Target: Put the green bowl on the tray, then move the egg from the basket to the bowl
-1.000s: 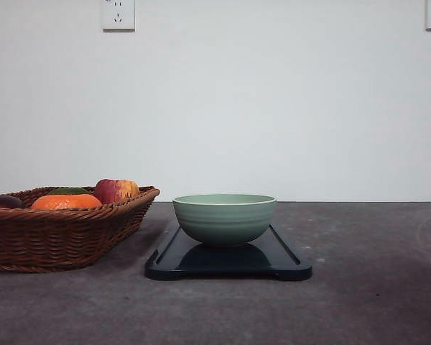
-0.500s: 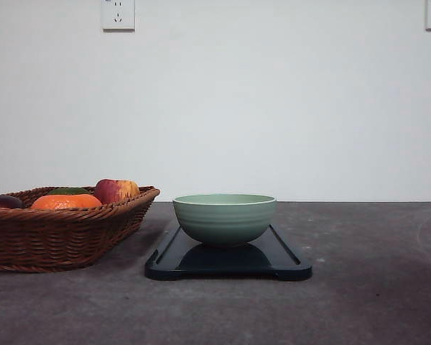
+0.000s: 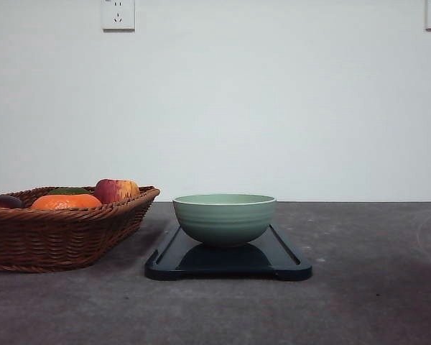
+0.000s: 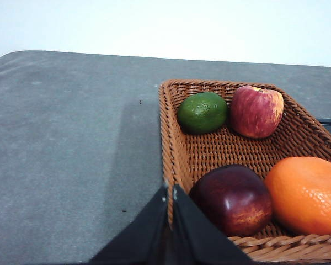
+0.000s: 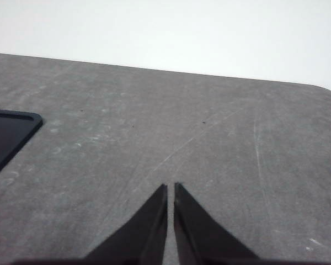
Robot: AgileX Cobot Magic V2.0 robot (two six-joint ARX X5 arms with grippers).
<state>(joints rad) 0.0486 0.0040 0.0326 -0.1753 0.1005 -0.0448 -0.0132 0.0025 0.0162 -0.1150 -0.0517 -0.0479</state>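
While the green bowl (image 3: 225,218) sits on the tray (image 3: 287,257), both grippers (left gripper (image 4: 170,193), right gripper (image 5: 170,189)) have fingers pressed nearly together, holding nothing, the left beside the basket (image 3: 65,233), the right off to the right of the tray.

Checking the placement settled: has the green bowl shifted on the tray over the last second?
No. The green bowl sits at the same spot on the tray, its rim level with the same stretch of the table's far edge, the basket equally close beside it.
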